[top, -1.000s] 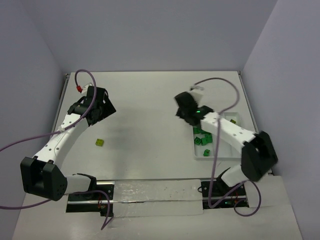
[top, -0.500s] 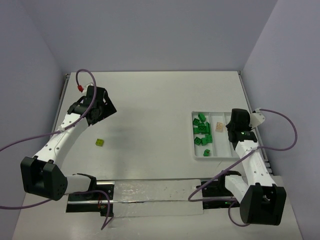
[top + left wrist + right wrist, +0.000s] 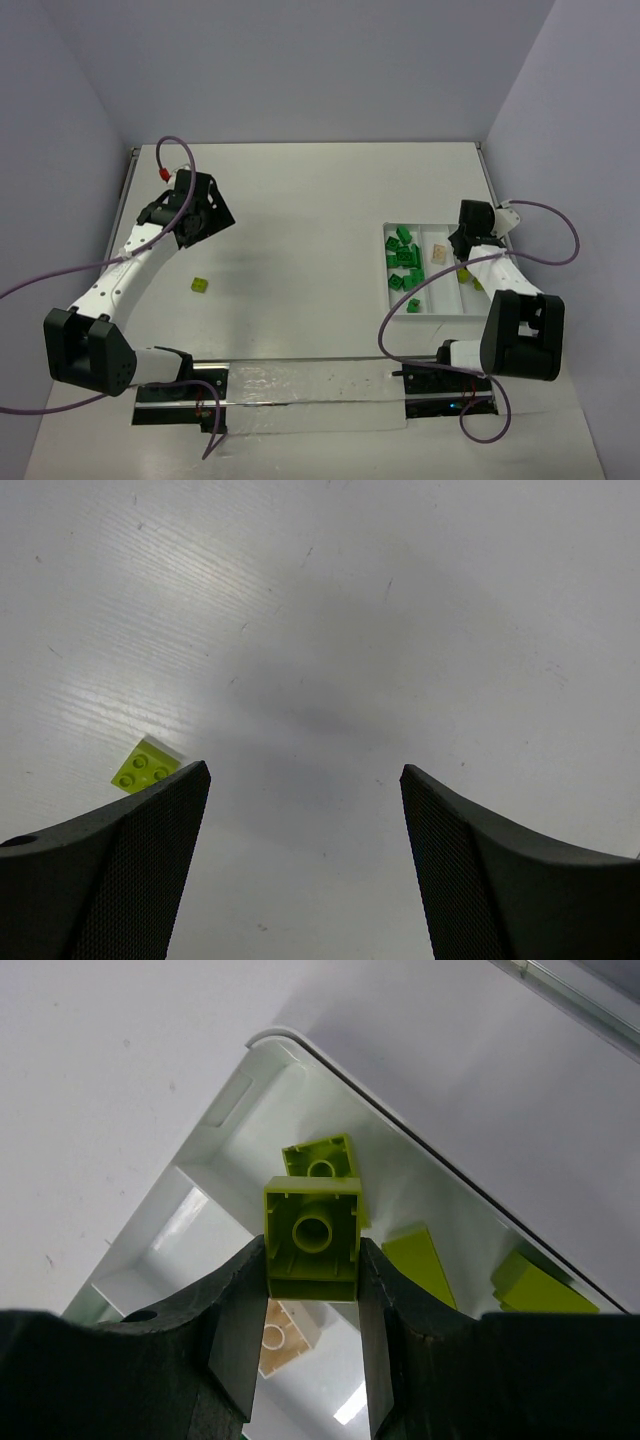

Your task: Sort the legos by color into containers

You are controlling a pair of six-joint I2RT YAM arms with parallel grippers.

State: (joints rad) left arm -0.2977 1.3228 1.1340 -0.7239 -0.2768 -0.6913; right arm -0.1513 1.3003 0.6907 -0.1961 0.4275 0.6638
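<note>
1. Right tool [image 3: 312, 1260]: clamped on a yellow-green brick [image 3: 312, 1230], one finger on each side face. The brick's hollow underside faces the wrist camera. In the overhead view this tool [image 3: 468, 228] sits over the far right corner of the tray.

2. Tray [image 3: 420, 316]: white, shallow, three long compartments. It lies on the counter [image 3: 300, 200] close to the right edge, about midway between the far and near edges.

3. Tray contents:
- The compartment nearest the counter's right edge holds other yellow-green bricks [image 3: 420, 1260], directly under the held brick. Whether the held brick touches them cannot be told.
- The middle compartment holds one peach brick [image 3: 437, 252], seen in the wrist view [image 3: 285, 1335] just across the divider.
- The compartment farthest from the right edge holds the dark green bricks [image 3: 405, 265], bunched along its length.

4. Left tool [image 3: 305, 775]: fingers wide apart, nothing between them. Overhead it [image 3: 195, 215] hangs over the counter's left side, well away from the tray.

5. Loose yellow-green brick [image 3: 200, 285]: lies studs up on the bare counter in the left half, on the near-edge side of the left tool. In the wrist view it [image 3: 145, 766] sits just outside one fingertip, not within the gap.
</note>
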